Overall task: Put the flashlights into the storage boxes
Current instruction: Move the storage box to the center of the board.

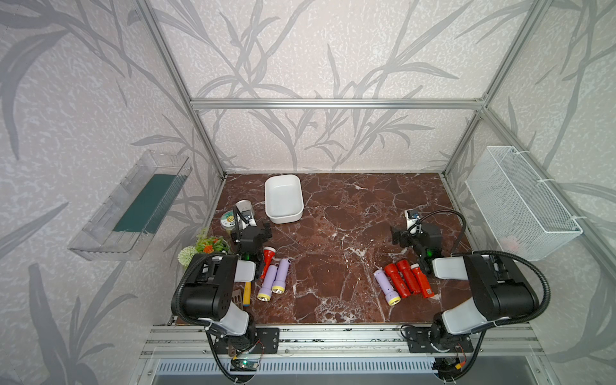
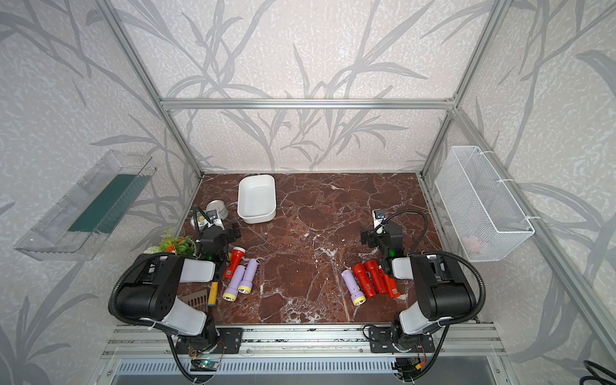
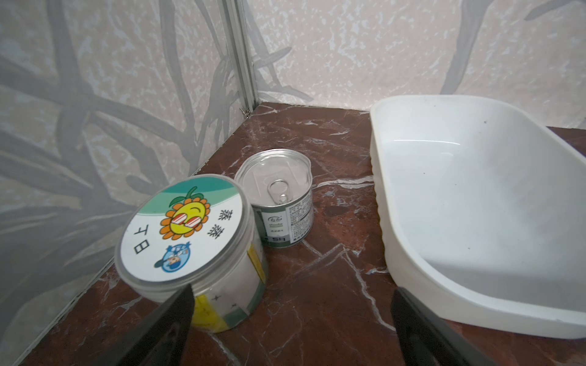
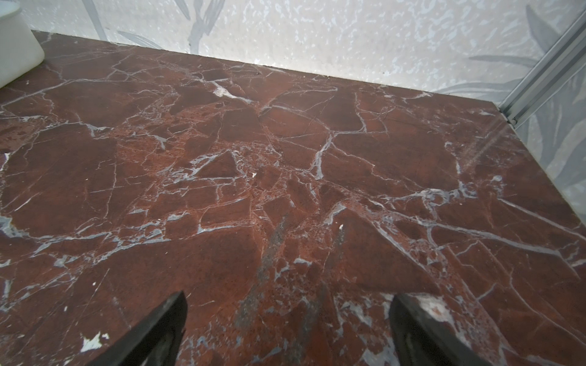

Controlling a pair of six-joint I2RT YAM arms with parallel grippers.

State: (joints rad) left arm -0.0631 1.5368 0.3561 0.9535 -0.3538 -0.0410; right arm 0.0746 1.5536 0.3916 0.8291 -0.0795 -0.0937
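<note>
Nearest the front edge of the red-brown marble-patterned tabletop, the stubby plastic flashlights lie in two groups. The left cluster (one red, two lavender) lies partly under the left forearm. The right cluster (one lavender, three red) lies beside the right forearm. Their long axes run roughly front to back, slightly slanted. None is held.

Each cluster lies on the base side of its own arm's tool, so a retreat toward the base is judged necessary before any descent.

Farther in, the left gripper and the right gripper are both seen with jaws spread wide and empty. Beyond the left gripper, slightly to its right, the shallow white plastic tub stands empty near the back wall, and the left arm is the nearer to it. A labelled clear jar and a small tin can stand beside the tub, toward the left wall. The cell is enclosed by leaf-patterned walls on an aluminium frame.
</note>
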